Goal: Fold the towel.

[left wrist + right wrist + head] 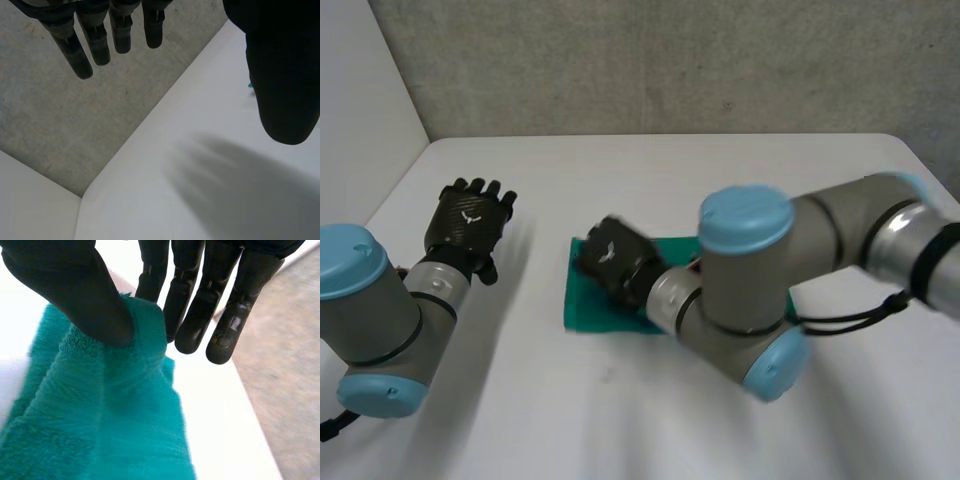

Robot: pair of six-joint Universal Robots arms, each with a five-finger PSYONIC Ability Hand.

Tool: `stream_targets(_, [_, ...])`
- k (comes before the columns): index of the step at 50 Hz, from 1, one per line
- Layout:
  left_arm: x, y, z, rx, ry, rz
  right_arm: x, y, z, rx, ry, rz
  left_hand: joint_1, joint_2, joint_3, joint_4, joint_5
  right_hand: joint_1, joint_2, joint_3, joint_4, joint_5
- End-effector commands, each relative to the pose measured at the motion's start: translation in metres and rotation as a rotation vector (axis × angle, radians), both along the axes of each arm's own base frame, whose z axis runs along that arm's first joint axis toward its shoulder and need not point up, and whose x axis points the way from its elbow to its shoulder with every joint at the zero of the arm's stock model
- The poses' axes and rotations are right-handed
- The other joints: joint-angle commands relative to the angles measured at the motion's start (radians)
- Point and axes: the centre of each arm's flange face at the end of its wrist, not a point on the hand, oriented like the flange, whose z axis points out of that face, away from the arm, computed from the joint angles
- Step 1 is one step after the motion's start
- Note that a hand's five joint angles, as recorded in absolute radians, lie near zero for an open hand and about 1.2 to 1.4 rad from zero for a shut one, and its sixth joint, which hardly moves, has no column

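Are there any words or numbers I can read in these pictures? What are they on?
No words or numbers can be read anywhere.
Left hand: a small white mark on its back, shaped like a V with wings, no letters.
Right hand: a similar small white mark, blurred.
Towel: plain green, with no label to see.

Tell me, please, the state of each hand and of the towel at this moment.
towel, lying on the table, one edge pinched up.
right hand, shut on the towel edge, thumb against fingers.
left hand, open, fingers straight, holding nothing, apart from the towel.
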Motion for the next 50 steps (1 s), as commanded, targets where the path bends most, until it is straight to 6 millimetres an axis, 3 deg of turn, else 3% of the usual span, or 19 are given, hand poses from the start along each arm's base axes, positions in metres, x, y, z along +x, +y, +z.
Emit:
stream_targets(1, [-0.01,0.005,0.007,-0.01,0.041,-0.031,-0.004,-0.004,-0.01,0.026,0.018,-0.033,-0.018,-0.028,-0.04,-0.028,-0.046,-0.617,-0.828,-0.83,-0.842,-0.811])
stream_targets(4, [-0.019,0.009,0.011,-0.017,0.069,-0.057,-0.009,-0.009,-0.008,0.046,0.01,-0.092,-0.018,-0.028,-0.04,-0.028,-0.046,-0.793,-1.004,-1.006,-1.017,-0.987])
stream_targets(5, [-0.024,0.01,0.014,-0.022,0.085,-0.071,-0.018,-0.019,0.002,0.063,-0.017,-0.163,-0.018,-0.028,-0.04,-0.028,-0.046,-0.793,-1.004,-1.006,-1.017,-0.987])
stream_targets(6, [-0.035,0.013,0.023,-0.039,0.124,-0.102,-0.033,-0.036,0.016,0.089,-0.058,-0.259,-0.018,-0.028,-0.04,-0.028,-0.046,-0.793,-1.004,-1.006,-1.017,-0.987])
stream_targets(8, [-0.043,0.014,0.028,-0.049,0.151,-0.123,-0.054,-0.052,0.024,0.138,-0.098,-0.352,-0.018,-0.028,-0.04,-0.028,-0.046,-0.793,-1.004,-1.006,-1.017,-0.987])
stream_targets(11, [-0.059,0.018,0.037,-0.057,0.209,-0.168,-0.086,-0.064,0.029,0.249,-0.151,-0.461,-0.018,-0.028,-0.04,-0.028,-0.046,-0.793,-1.004,-1.006,-1.017,-0.987])
stream_targets(13, [-0.063,0.019,0.038,-0.056,0.225,-0.179,-0.105,-0.066,0.023,0.321,-0.166,-0.511,-0.018,-0.028,-0.04,-0.028,-0.046,-0.793,-1.004,-1.006,-1.017,-0.987])
stream_targets(18, [-0.104,0.033,0.031,-0.01,0.295,-0.287,-0.144,-0.07,-0.001,0.413,-0.13,-0.613,-0.017,-0.028,-0.039,-0.028,-0.045,-0.793,-1.004,-1.006,-1.017,-0.987])
stream_targets(22, [-0.116,0.039,0.02,0.036,0.283,-0.311,-0.173,-0.076,-0.02,0.46,-0.111,-0.702,-0.017,-0.028,-0.039,-0.028,-0.045,-0.793,-1.004,-1.006,-1.017,-0.987])
stream_targets(24, [-0.116,0.039,0.018,0.043,0.279,-0.31,-0.18,-0.078,-0.026,0.469,-0.109,-0.727,-0.017,-0.028,-0.039,-0.028,-0.045,-0.687,-0.898,-0.9,-0.911,-0.88])
stream_targets(27, [-0.116,0.041,0.015,0.066,0.27,-0.308,-0.191,-0.083,-0.033,0.468,-0.114,-0.757,-0.017,-0.028,-0.039,-0.028,-0.045,-0.344,-0.555,-0.557,-0.568,-0.537])
stream_targets(28, [-0.115,0.042,0.013,0.077,0.267,-0.305,-0.192,-0.084,-0.034,0.462,-0.118,-0.762,-0.018,-0.028,-0.04,-0.028,-0.046,-0.145,-0.356,-0.358,-0.369,-0.338])
stream_targets(29, [-0.114,0.043,0.013,0.082,0.264,-0.303,-0.196,-0.089,-0.035,0.442,-0.133,-0.776,-0.018,-0.028,-0.04,-0.028,-0.046,0.334,0.123,0.121,0.109,0.14])
stream_targets(30, [-0.114,0.043,0.012,0.084,0.263,-0.301,-0.197,-0.092,-0.034,0.429,-0.143,-0.778,-0.018,-0.028,-0.04,-0.028,-0.046,0.427,0.217,0.215,0.203,0.234])
stream_targets(35, [-0.104,0.042,0.015,0.085,0.259,-0.259,-0.196,-0.109,-0.019,0.304,-0.211,-0.771,-0.018,-0.028,-0.04,-0.028,-0.046,0.428,0.218,0.215,0.204,0.235])
stream_targets(39, [-0.097,0.04,0.02,0.076,0.264,-0.227,-0.174,-0.109,0.008,0.227,-0.261,-0.698,-0.018,-0.028,-0.04,-0.028,-0.046,0.428,0.218,0.215,0.204,0.235])
stream_targets(44, [-0.075,0.031,0.029,0.055,0.272,-0.131,-0.097,-0.067,0.037,0.203,-0.289,-0.456,-0.018,-0.028,-0.04,-0.028,-0.046,0.428,0.218,0.215,0.204,0.235])
stream_targets(50, [-0.061,0.033,0.031,0.052,0.277,-0.052,-0.036,-0.011,0.017,0.273,-0.227,-0.234,-0.018,-0.028,-0.04,-0.028,-0.046,0.428,0.218,0.215,0.204,0.235])
